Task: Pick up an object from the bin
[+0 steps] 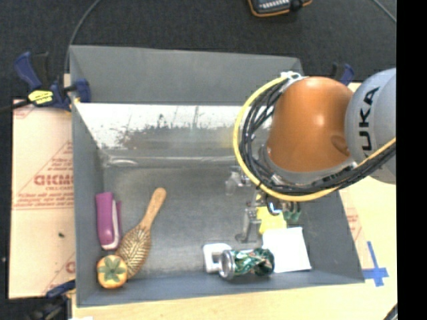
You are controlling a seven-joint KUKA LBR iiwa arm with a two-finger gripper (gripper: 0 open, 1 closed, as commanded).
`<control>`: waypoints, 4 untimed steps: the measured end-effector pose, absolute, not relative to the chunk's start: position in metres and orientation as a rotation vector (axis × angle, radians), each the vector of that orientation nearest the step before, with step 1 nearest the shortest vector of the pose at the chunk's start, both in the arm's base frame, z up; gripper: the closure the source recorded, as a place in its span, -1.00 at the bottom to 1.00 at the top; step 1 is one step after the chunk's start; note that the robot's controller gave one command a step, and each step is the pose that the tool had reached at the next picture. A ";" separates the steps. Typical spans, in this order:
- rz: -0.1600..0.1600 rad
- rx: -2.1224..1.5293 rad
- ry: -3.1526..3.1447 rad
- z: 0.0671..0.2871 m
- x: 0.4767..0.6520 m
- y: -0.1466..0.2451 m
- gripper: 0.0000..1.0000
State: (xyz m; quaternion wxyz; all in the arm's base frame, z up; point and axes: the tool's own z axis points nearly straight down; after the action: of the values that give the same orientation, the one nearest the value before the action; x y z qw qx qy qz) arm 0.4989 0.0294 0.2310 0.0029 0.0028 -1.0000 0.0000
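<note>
In the right half of the grey bin (180, 185), the gripper (251, 224) is hanging low beneath the arm's orange cover, close to the bin floor. Whether it is spread or pressed together I cannot tell, since the cover and cables are hiding most of it.

Nearest to it, a small cluster is lying by the front wall. A crushed green can (248, 263) is resting on its side just below the gripper. A white cap-like piece (213, 257) is touching the can's left end, and a flat white square (289, 249) is sitting just to the can's right. A small yellow piece (271, 223) is peeking out beside the gripper.

Well apart, in the left front corner, a purple-pink oblong thing (106, 219), a wooden hairbrush (141, 235) and a round orange fruit with a green top (111, 271) are lying close together.

Judging by this, the task is only at the reaching stage. Every thing looks to be lying on the floor and none is showing as raised. The can or the yellow piece seems the likeliest target, though which one I cannot say. Closing on a thing and lifting it clear of the bin are left to do.
</note>
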 end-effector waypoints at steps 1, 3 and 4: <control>-0.001 0.006 -3.145 0.235 0.500 0.029 -1.00; 0.002 0.275 -3.154 0.160 0.474 0.013 -1.00; -0.007 -0.376 -3.143 0.100 0.515 0.013 -1.00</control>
State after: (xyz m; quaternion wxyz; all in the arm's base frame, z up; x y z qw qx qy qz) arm 0.5152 0.0132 0.0998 -0.0122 -0.1188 -0.9928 -0.0023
